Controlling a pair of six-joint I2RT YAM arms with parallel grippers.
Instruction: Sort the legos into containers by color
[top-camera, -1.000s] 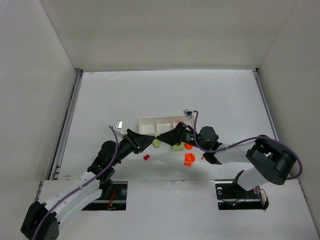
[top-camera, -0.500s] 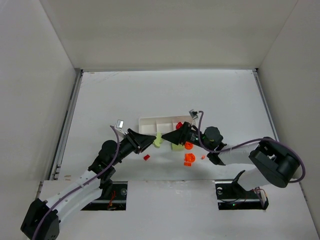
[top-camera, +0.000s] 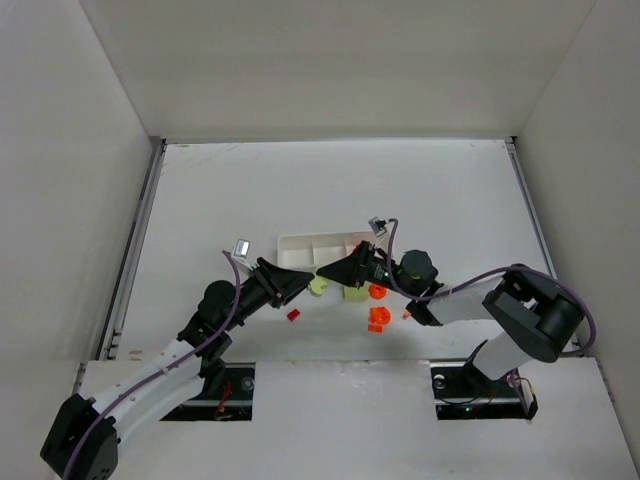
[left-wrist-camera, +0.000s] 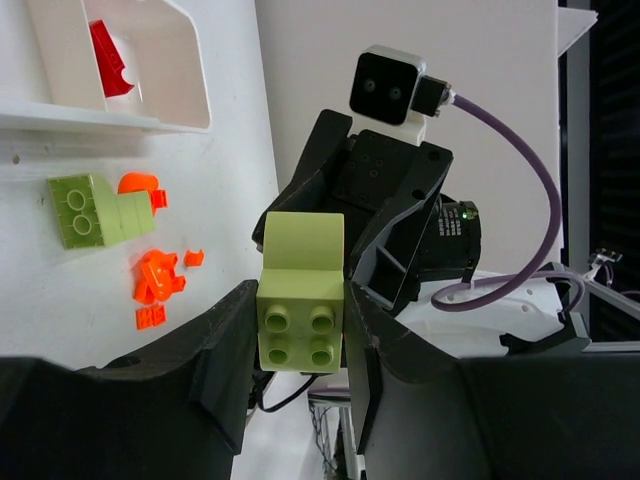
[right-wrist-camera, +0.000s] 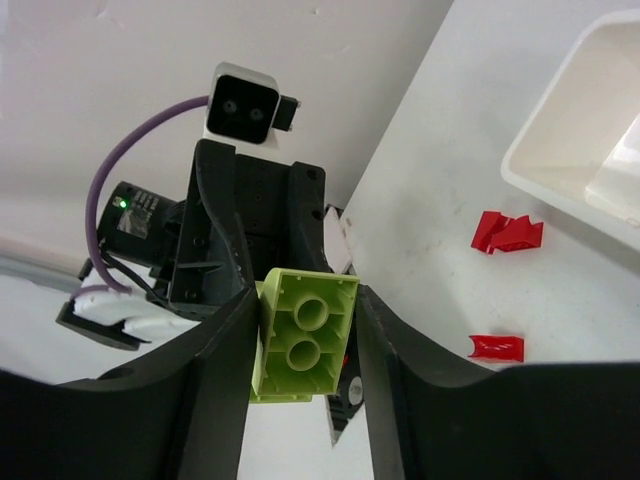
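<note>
Left gripper (left-wrist-camera: 300, 330) | clamped on yellow-green brick (left-wrist-camera: 301, 292) | right gripper (right-wrist-camera: 305, 347) | clamped on it too

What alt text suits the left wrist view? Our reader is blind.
The left claw grips a pale green brick, with the right claw around its far end. Beside them lie a second green brick, orange pieces and a tray holding a red piece.
</note>
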